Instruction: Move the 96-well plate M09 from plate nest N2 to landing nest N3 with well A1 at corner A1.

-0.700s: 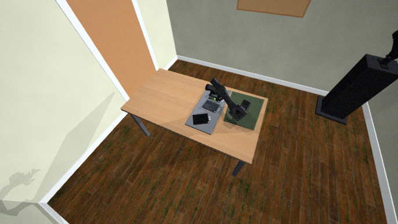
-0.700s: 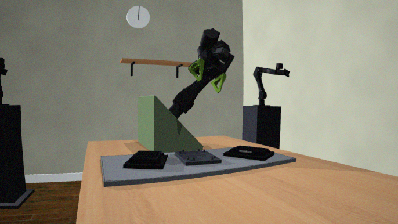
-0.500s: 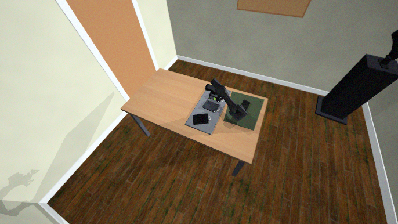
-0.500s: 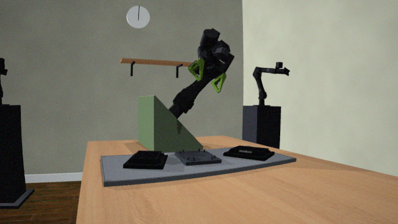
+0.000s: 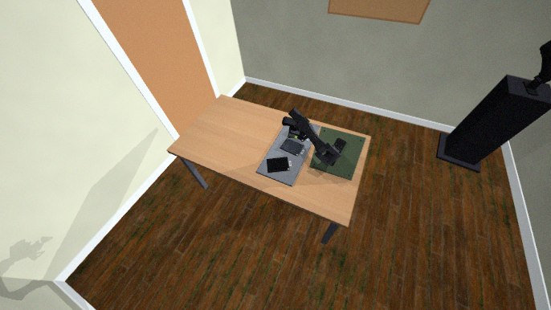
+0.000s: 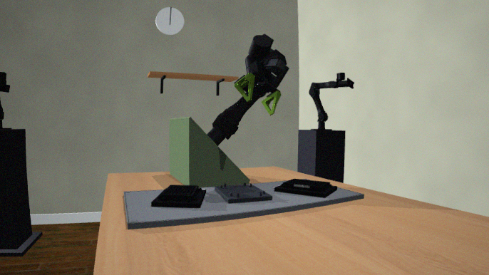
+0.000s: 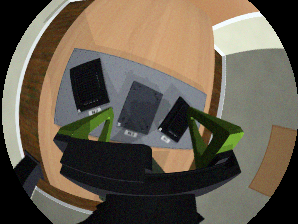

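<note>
On the table lies a grey deck. Nearest in the exterior view, a black plate sits at the deck's left end. Just right of it and a little farther back is the bare middle nest, its small pins standing up. Farther back still, a second plate rests at the right end. The labels are too small to read, so I cannot tell which plate is M09. Behind the deck stands a green wedge, and the arm rises from it. The gripper hangs high above the deck, its green fingers spread wide and holding nothing.
</note>
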You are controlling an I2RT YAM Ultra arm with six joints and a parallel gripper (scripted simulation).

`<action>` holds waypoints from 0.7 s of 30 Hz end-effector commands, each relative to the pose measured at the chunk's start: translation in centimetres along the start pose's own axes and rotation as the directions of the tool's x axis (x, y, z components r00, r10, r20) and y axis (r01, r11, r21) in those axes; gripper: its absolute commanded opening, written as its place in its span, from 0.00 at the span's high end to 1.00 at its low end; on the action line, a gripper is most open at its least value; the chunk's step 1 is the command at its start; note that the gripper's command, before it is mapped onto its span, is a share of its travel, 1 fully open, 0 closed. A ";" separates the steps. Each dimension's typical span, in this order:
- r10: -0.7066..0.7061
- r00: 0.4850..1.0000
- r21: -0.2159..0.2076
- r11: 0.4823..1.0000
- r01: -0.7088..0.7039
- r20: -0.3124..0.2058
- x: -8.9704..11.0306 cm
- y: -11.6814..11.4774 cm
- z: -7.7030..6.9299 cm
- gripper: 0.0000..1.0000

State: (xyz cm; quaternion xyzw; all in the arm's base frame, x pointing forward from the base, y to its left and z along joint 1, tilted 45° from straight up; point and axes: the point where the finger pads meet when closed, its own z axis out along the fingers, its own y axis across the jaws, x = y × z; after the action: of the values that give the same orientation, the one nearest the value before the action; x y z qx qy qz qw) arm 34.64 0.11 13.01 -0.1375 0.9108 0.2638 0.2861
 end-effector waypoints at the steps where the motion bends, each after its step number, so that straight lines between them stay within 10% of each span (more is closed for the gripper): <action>1: -0.017 0.999 -0.046 0.999 0.016 -0.031 -0.6 1.0 0.6 0.00; 21: -0.116 0.969 -0.251 0.966 0.059 -0.217 -2.6 7.8 6.1 0.00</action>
State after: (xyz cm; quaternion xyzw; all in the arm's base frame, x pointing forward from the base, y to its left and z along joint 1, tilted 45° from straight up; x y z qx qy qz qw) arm 35.96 9.85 13.16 -0.2381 0.8933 0.3347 0.1825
